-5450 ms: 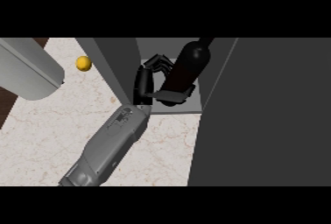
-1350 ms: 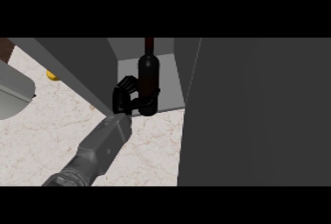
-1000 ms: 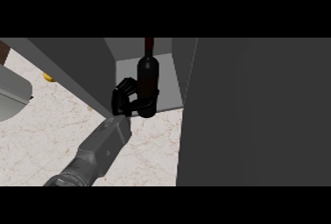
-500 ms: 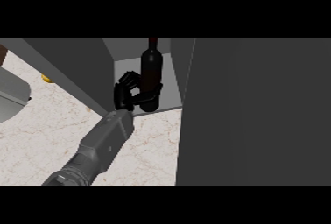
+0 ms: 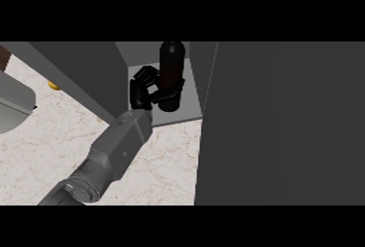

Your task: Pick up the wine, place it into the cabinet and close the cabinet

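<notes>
The dark wine bottle (image 5: 171, 62) is held upright inside the open cabinet, its base off the grey cabinet floor (image 5: 187, 114). My left hand (image 5: 143, 91) reaches in from the lower left on its grey forearm. Its black fingers are curled round the bottle's lower half. The bottle's top is cut off by the upper edge of the view. My right hand does not show.
The open cabinet door (image 5: 285, 120) fills the right side as a large dark panel. The cabinet's left wall (image 5: 78, 72) slants beside my arm. A grey rounded object (image 5: 14, 106) and a small yellow thing (image 5: 53, 86) lie at the left on the marble counter (image 5: 43, 149).
The bottle, tilted at the cabinet's mouth 5.5 s ago, is now held upright deeper inside. The things on the counter appear further left because my view has shifted. My hand has stayed curled round the bottle.
</notes>
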Controlling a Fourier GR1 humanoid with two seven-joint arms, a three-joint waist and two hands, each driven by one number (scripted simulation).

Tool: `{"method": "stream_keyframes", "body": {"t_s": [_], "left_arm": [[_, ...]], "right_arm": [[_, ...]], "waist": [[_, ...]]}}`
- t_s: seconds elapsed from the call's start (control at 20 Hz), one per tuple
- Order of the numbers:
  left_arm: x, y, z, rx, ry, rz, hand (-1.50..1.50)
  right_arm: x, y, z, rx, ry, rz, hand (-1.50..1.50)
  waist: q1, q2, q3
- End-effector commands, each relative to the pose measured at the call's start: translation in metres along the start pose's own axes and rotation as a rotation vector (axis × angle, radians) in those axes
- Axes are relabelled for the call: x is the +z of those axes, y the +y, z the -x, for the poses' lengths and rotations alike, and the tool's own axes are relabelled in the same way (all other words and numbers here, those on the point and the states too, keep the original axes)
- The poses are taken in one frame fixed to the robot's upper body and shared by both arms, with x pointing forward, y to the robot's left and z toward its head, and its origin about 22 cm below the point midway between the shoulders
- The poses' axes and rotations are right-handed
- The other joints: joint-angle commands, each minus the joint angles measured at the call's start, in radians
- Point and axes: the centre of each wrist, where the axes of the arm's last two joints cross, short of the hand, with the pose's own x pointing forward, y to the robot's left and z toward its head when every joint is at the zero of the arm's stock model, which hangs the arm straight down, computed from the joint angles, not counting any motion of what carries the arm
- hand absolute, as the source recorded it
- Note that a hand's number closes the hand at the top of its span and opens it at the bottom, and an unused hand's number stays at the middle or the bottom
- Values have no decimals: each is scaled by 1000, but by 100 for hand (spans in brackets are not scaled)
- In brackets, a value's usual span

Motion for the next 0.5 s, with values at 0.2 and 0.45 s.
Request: {"method": "stream_keyframes", "body": {"t_s": [0.2,0.45], "left_arm": [[-14,-21,-29,-3,2,5,150],[-18,-24,-35,10,47,-23,150]], "right_arm": [[1,-10,-1,-5,-19,9,-150],[4,-7,1,21,1,-3,-150]], "waist": [[15,8,2],[18,11,1]]}}
